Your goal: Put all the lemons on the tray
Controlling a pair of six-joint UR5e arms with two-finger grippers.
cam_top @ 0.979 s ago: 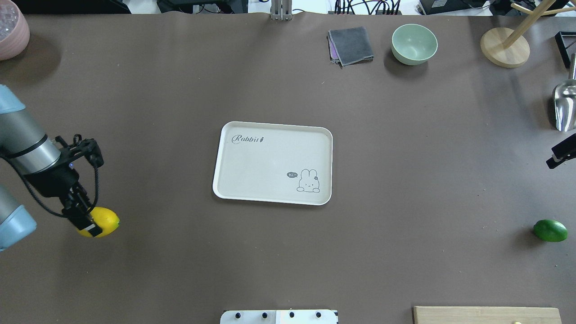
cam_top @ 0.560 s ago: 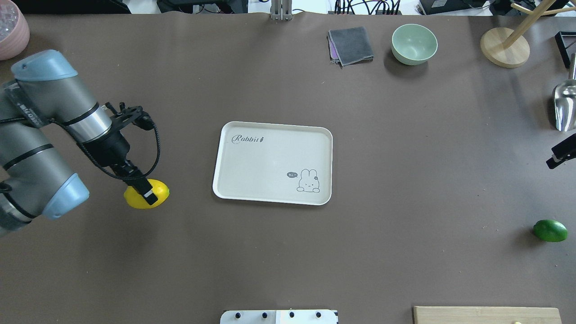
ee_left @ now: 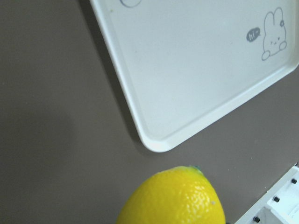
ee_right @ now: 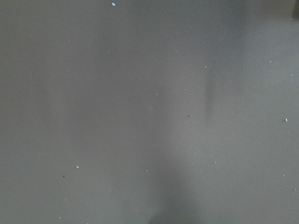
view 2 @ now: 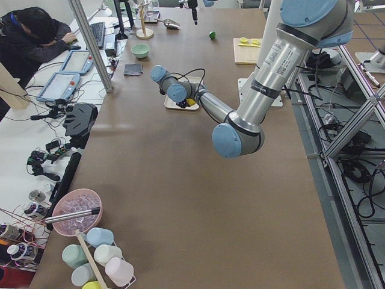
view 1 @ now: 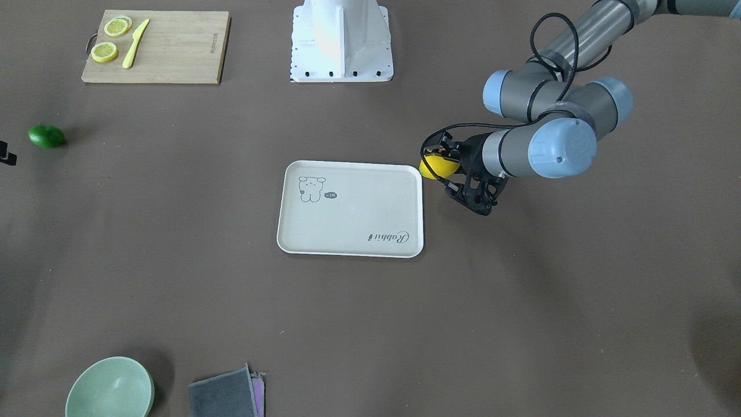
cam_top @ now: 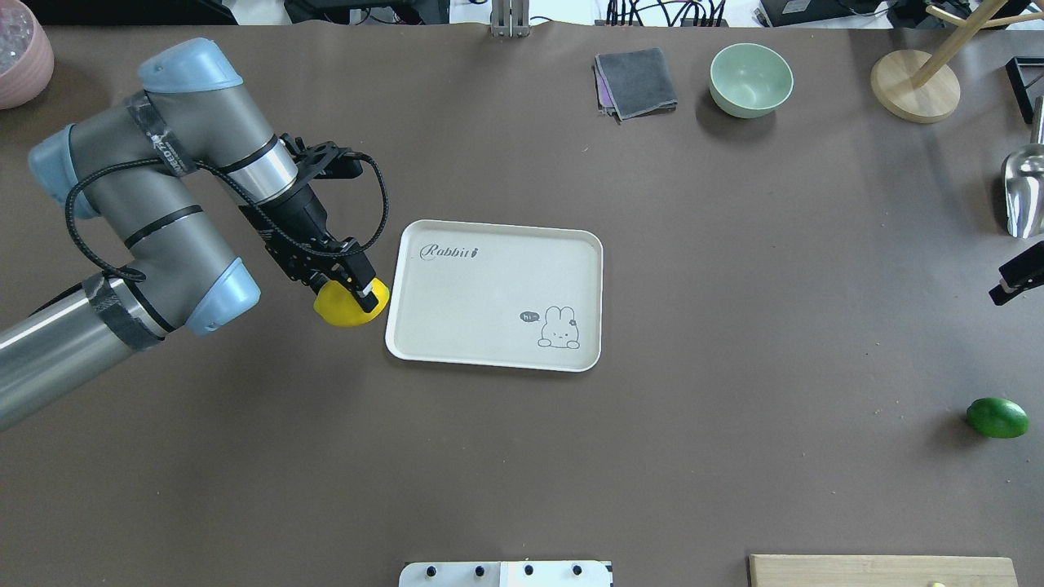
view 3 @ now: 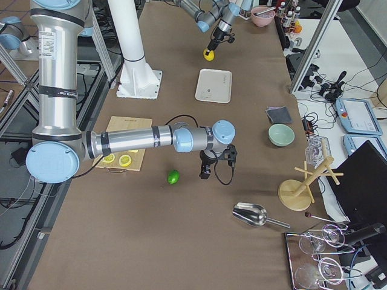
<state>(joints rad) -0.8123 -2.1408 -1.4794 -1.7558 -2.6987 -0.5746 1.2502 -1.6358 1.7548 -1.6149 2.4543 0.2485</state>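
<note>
Neither lemon is lying on the tray (cam_top: 489, 285) yet. The yellow lemon (cam_top: 341, 310), bright, oval and pebbled, is being gripped by the closed left jaws and held above the worktop (cam_top: 734, 244), just beside the tray's rim. The green lemon (cam_top: 997, 417), glossy, is lying well apart. Right jaws' state cannot be told.

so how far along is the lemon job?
Done: nothing, the tray is bare. In hand: left gripper shut on the yellow lemon, held just outside the tray's edge. Left: set it down, then the green lemon, lying far off on the robot's right.
</note>
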